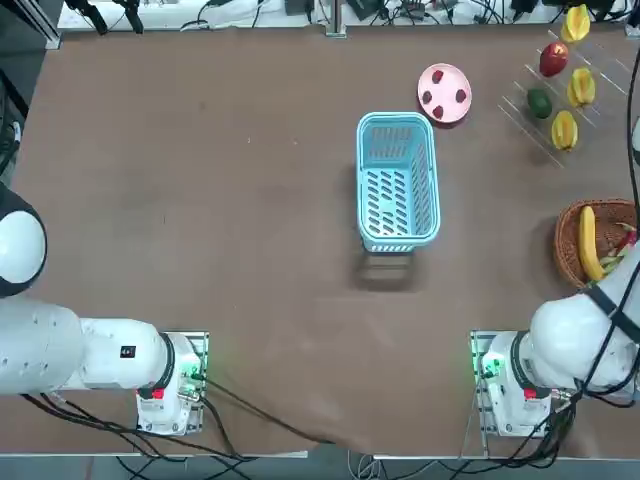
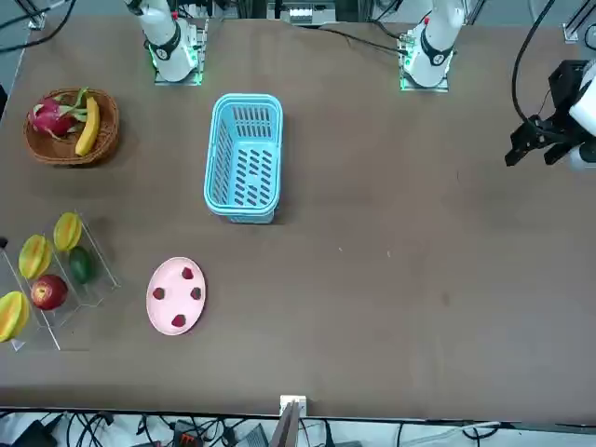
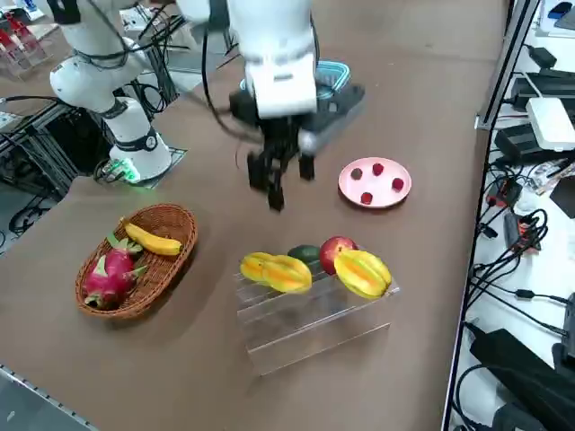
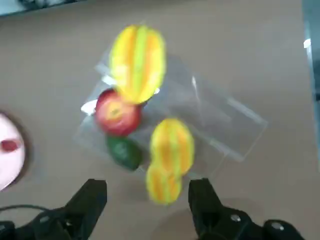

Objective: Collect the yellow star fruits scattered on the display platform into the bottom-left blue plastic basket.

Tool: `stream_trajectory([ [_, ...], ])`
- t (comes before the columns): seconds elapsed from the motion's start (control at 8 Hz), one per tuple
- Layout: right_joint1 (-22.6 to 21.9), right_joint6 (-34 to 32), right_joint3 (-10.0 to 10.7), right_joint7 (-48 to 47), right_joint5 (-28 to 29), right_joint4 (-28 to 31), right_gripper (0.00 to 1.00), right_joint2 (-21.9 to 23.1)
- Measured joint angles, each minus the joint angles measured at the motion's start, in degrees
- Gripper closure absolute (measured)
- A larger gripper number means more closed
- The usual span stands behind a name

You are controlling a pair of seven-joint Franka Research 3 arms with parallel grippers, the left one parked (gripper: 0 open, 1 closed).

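Right wrist view: right gripper (image 4: 148, 188), fingers wide apart, empty, presumably to admit a star fruit (image 4: 172, 144).

The round brown wicker basket (image 3: 128, 312) stands on the brown bench (image 1: 260, 230); inside it lie a curved yellow banana (image 3: 154, 241), toward its left side, and a pink-red dragon fruit (image 3: 108, 275) with green scales, toward its right; farther from the robot than the basket are a red apple (image 1: 553, 58) and a dark green oval fruit (image 1: 539, 103), the green one nearer the basket; beyond the basket and to its left, a round pink plate (image 1: 445, 84) carries four small dark red pieces (image 2: 196, 293); well beyond the basket, past the bench's far edge, run black cables (image 3: 490, 278).
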State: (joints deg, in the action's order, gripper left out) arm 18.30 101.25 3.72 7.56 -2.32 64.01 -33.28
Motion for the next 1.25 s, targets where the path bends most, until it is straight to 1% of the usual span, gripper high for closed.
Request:
stream_trajectory([
  [0.25, 2.4, 6.1, 0.1, 2.3, 0.0, -1.5, 0.01, -4.0],
  [0.38, 2.6, 9.0, 0.1, 2.4, 0.0, -1.7, 0.01, -5.4],
  [0.5, 2.9, 11.0, 0.0, 2.4, 0.6, -1.7, 0.01, -6.9],
  [0.62, 3.6, 12.4, -0.3, 2.4, 2.4, -1.8, 0.01, -8.2],
  [0.88, 4.6, 13.7, -1.5, 2.4, 4.4, -2.3, 0.01, -9.2],
  [1.12, 4.6, 13.7, -2.4, 2.4, 4.6, -3.1, 0.01, -9.2],
  [1.25, 4.7, 13.7, -3.3, 2.2, 4.8, -3.3, 0.01, -9.2],
])
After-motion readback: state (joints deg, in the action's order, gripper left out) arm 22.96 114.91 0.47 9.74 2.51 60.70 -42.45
